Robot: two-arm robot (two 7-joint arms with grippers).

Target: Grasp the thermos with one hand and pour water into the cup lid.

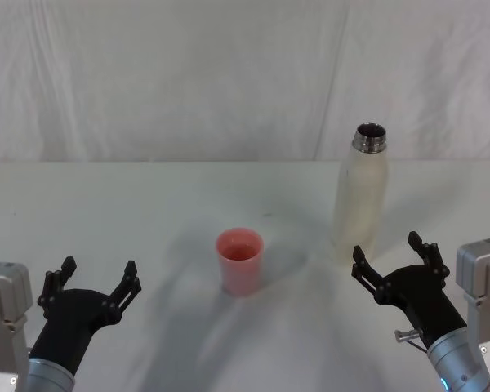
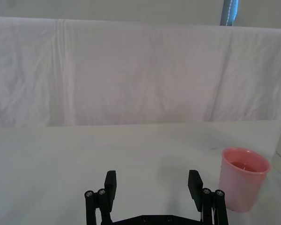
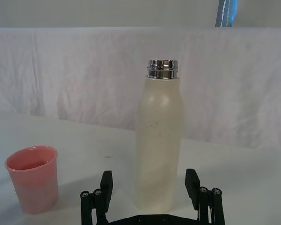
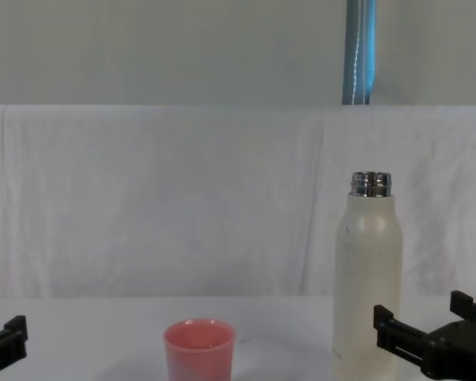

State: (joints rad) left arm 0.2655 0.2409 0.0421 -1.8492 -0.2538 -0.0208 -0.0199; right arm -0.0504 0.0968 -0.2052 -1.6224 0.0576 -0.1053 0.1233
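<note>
While the desk (image 1: 147, 204) is carrying just 2 task things in front of the white cloth, the thermos (image 1: 360, 200) is standing upright on the robot's right side, its long axis vertical and its steel neck open at the top. It is rising far above everything else, and in the right wrist view its body is sitting squarely in line with the gap between that arm's fingers (image 3: 106, 182), a little beyond their tips and not touching them.

Next in size, the right gripper (image 1: 390, 261) is hovering low over the desk just in front of the thermos base, its 2 fingers spread wide and holding nothing. The left gripper (image 1: 98, 277) is waiting near the desk's front left, fingers equally wide apart and empty, well away from the bottle.

Smallest, the cup lid (image 1: 240, 261) is sitting upright near the middle of the desk, between the 2 arms and to the left of the thermos, apart from it.

Judging by this layout, the right arm is clearly the nearer one, and the grasp is calling for a straight forward reach so the open fingers pass either side of the upright body. Pouring would then mean tipping the neck leftward toward the pink cup.
</note>
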